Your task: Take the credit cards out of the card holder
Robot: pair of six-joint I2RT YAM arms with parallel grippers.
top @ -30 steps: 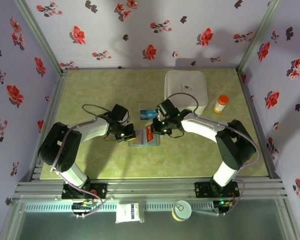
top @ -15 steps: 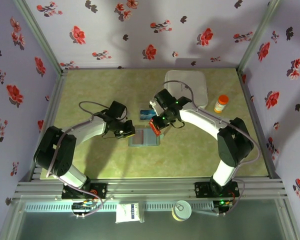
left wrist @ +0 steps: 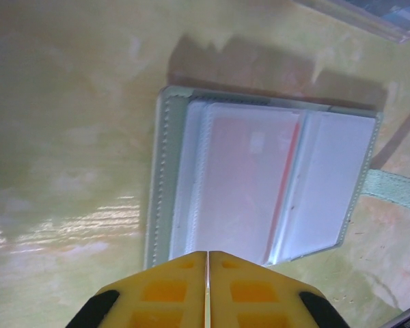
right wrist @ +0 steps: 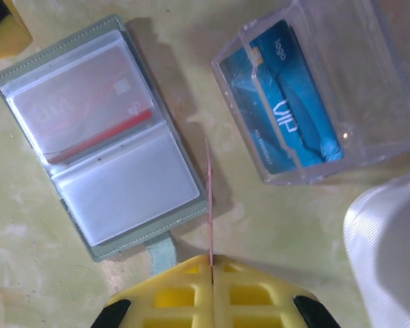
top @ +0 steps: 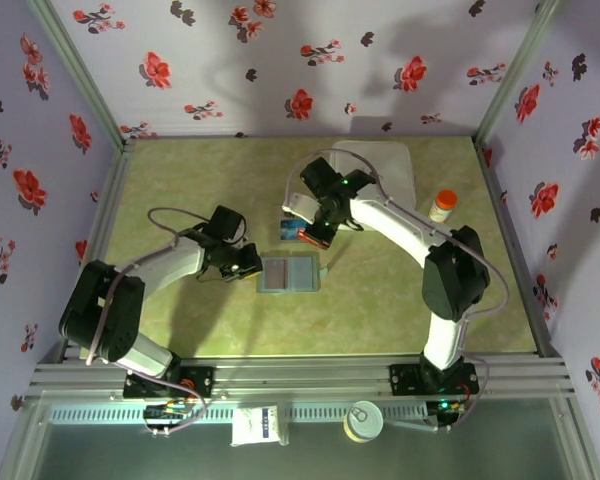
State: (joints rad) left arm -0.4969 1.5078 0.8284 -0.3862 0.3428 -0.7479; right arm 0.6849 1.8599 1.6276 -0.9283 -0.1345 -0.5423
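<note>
The right pincer (right wrist: 210, 263) grips a red credit card (right wrist: 208, 198) edge-on between the open card holder (right wrist: 123, 184) lying on the tabletop (top: 180, 190) and a clear box (right wrist: 369, 102) containing a blue card (right wrist: 287, 109), while the left pincer (left wrist: 207, 263) sits closed and empty at the holder's edge.

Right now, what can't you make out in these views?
red card face: right wrist, edge-on in right jaws.
card count in card holder: wrist views, cloudy sleeves blur it.
clear box: left wrist, cut by top edge.
white box: top view, right arm overlaps it.
</note>
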